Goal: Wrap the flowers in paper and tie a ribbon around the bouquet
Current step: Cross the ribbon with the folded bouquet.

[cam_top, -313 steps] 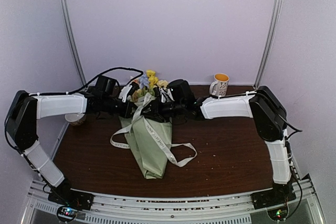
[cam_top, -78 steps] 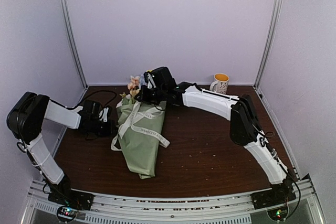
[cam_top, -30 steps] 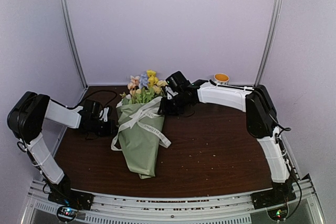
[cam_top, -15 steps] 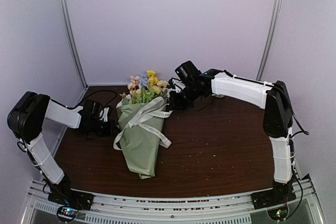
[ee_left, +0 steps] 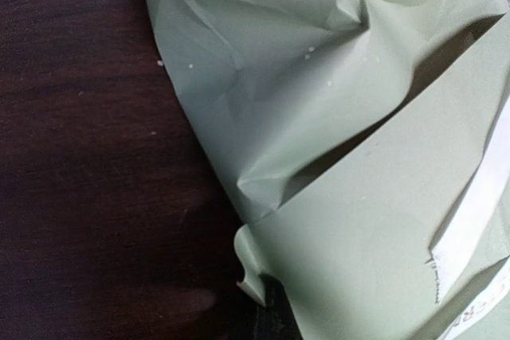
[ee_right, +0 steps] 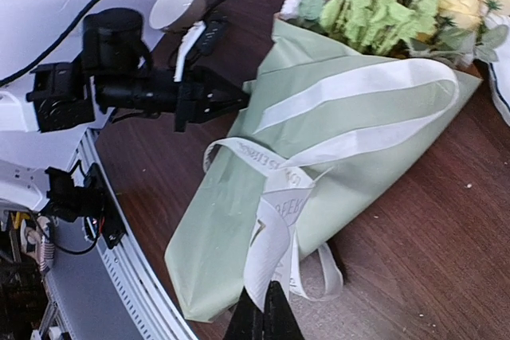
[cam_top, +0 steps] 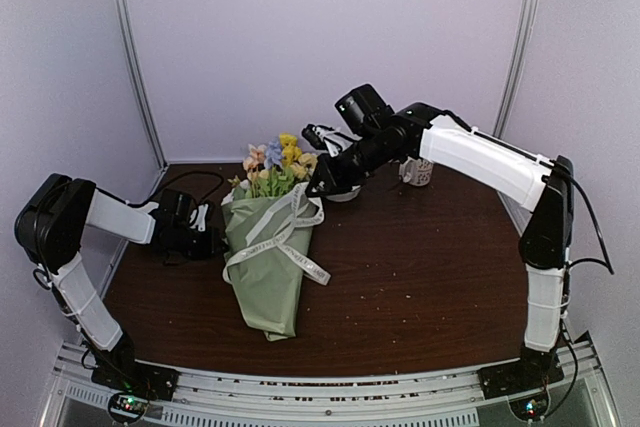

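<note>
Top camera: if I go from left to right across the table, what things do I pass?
The left gripper → bouquet → white bowl → mug. The right gripper overlaps the bouquet's edge, so I left it out.

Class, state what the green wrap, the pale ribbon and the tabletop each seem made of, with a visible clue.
Green wrap: thin matte paper, it holds sharp creases. Ribbon: probably woven fabric, drapes limply. Tabletop: dark wood or wood-look laminate, grain streaks.
</note>
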### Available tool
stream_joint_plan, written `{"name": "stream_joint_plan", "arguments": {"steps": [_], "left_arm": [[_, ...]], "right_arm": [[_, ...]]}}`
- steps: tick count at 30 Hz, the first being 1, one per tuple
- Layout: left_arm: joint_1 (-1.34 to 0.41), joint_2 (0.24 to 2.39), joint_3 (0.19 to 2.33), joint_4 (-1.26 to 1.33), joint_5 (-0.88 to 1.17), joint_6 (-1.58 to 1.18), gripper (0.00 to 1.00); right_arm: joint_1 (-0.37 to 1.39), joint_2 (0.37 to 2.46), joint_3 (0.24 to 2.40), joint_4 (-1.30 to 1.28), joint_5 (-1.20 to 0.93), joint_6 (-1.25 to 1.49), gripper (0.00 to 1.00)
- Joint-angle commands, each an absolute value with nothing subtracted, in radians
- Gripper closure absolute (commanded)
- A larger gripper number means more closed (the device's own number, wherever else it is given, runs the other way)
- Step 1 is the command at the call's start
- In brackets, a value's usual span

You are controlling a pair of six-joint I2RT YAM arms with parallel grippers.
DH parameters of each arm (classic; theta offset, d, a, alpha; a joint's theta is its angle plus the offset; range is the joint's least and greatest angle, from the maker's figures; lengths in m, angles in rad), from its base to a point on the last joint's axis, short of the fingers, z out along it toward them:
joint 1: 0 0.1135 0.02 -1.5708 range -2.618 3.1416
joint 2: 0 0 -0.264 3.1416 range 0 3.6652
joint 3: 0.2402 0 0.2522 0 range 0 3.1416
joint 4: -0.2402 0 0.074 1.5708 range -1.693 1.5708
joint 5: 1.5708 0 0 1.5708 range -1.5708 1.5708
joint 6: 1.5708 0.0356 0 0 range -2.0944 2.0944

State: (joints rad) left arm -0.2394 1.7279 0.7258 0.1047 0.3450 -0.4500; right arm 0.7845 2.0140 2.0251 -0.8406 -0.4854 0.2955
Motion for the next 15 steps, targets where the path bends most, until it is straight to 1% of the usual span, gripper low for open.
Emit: {"name": "stream_joint_plan", "arguments": {"steps": [1, 6, 10, 12, 15], "left_arm": [[-0.239, 1.790, 0.698, -0.029, 0.293, -0.430, 1.00], [-0.238, 1.790, 0.698, -0.031, 0.293, -0.430, 1.00], [-0.238, 1.790, 0.698, -0.030, 0.293, -0.430, 1.00], [-0.238, 1.790, 0.698, -0.029, 0.293, -0.430, 1.00], [-0.238, 1.790, 0.699, -0.029, 0.293, -0.430, 1.00]], "right_arm": [[0.812, 1.944, 2.075, -0.799, -0.584, 0.250, 0.99], [0.831, 1.919, 2.108, -0.754, -0.690, 0.227, 0.99], [0.861, 1.885, 2.079, -0.743, -0.632, 0.192, 0.98], [0.888, 1.875, 2.023, -0.707, -0.606, 0.182, 0.97], [0.960, 1.912, 2.002, -0.740, -0.517, 0.118, 0.95]]}}
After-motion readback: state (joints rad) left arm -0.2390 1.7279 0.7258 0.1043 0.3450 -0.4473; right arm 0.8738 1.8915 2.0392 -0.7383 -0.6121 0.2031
